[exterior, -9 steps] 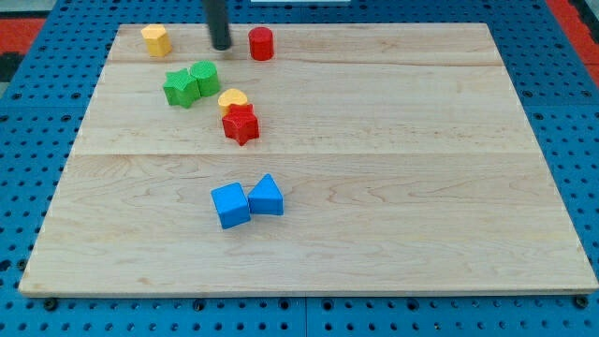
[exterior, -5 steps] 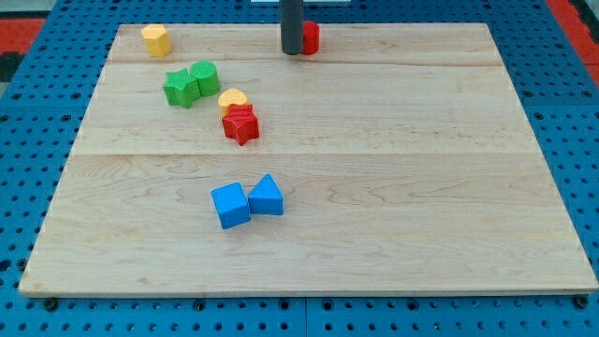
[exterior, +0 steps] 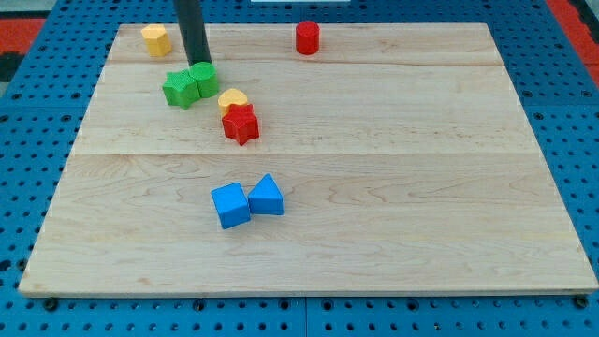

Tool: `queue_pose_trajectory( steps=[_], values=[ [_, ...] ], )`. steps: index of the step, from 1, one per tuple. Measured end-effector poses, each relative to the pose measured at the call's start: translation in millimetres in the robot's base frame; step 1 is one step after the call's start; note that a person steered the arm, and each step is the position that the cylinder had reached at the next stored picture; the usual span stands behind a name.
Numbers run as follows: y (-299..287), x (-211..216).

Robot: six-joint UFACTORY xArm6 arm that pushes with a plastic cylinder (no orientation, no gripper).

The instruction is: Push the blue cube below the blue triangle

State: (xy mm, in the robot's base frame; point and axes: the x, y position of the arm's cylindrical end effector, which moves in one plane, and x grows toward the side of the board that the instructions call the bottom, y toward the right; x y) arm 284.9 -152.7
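Looking across the counter (exterior: 393,187) from the view's left, I see the yellow block (exterior: 156,40) near the top-left corner, a chunky faceted piece. Just to its right my rod comes down from the view's top, leaning slightly so its upper part sits further left; my tip (exterior: 200,63) rests at the top edge of the green blocks (exterior: 192,83), two ridged-looking pieces pressed side by side. There are no jaws on this rig, only the plain dark rod, so nothing opens or closes.

Further right and lower lies a yellow half-round block (exterior: 232,97), touching the red star-shaped block (exterior: 241,124) beneath it. Well below these, near the counter's middle-left, sits the blue cube (exterior: 230,205). It has no real long axis, being roughly square, and it is turned a little so one corner points toward the view's bottom-left. Its right side touches the blue triangle (exterior: 267,196), whose apex points toward the view's top. So the cube is left of the triangle and slightly lower, well apart from my tip.

A red cylinder (exterior: 307,37) stands alone near the top edge. The counter is pale wooden planks with visible grain, lying on a blue pegboard (exterior: 37,140).
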Motion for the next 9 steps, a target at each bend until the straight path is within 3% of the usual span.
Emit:
queue_pose_trajectory(
  steps=[1,3,4,8,9],
  values=[
    [-45.4,6.4],
    [-126.3,110.7],
    [-127.3,143.4],
    [-108.6,187.2],
    [-34.8,189.1]
  ],
)
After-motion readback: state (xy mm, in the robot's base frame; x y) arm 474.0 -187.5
